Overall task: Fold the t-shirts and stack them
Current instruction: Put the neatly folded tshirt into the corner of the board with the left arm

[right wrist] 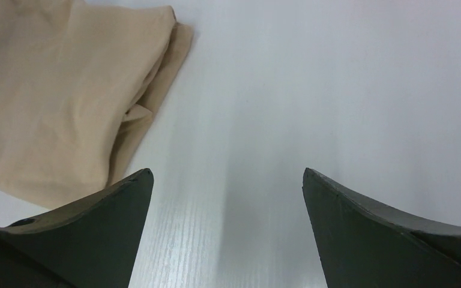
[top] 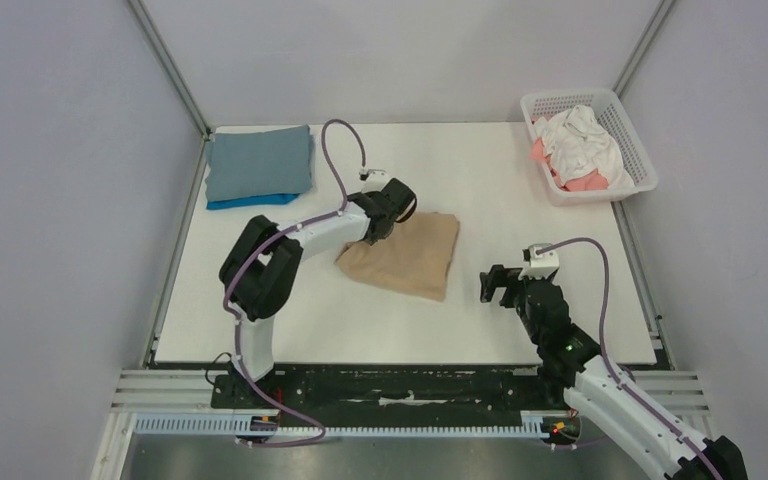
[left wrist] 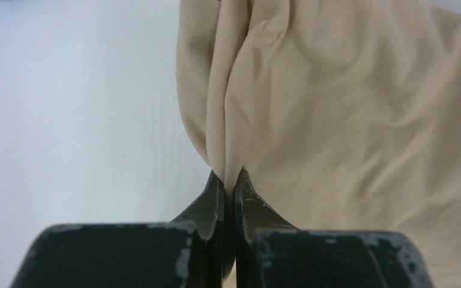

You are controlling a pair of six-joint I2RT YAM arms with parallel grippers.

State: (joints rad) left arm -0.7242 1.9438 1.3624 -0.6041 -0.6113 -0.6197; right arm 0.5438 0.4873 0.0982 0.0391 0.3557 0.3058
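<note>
Your right jaws idle, spread wide, over the white surface (top: 360, 320) beside the part-folded tan-beige cloth t-shirt (top: 410, 255), left jaws pinched on its far-left edge, probably to carry it onto the folded dusty grey-blue t-shirt stack (top: 260, 163) at the far-left corner.

blue shirt (top: 252, 202) mostly beneath grey shirt (top: 260, 162)

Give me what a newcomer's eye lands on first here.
The tan t-shirt lies in the middle of the table, the left end effector shut on a pinch of its edge. At the far left corner a folded grey-blue t-shirt sits on a bright blue t-shirt; far right, a white basket holds white and coral t-shirts. The right end effector hangs open just right of it.
</note>
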